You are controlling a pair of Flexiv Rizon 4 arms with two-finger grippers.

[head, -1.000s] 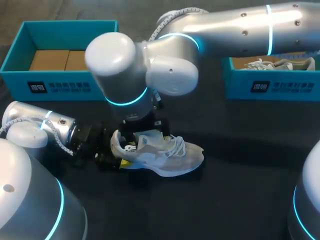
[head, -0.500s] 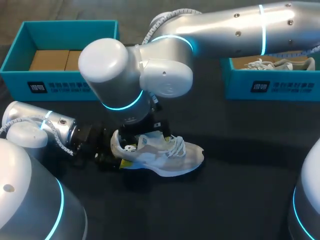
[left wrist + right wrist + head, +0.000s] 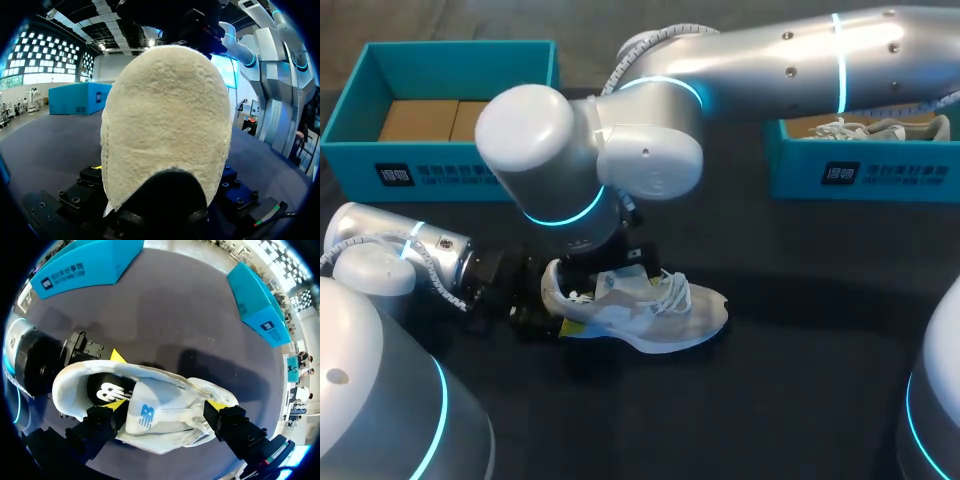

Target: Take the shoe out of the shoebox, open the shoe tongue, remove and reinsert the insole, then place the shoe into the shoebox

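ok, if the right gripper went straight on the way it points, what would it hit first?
The tongue of the shoe, most likely: the right gripper points down at it, with the tongue between its open fingers. The gap is unclear, and nothing else shows in between.

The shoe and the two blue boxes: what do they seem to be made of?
The shoe looks like soft, pale, matte fabric with woven laces. Its heel shows a fuzzy nap, like suede or fleece, though I can't tell which. The left shoebox and the right shoebox are probably cardboard, with thin, flat, straight-edged walls in matte teal.
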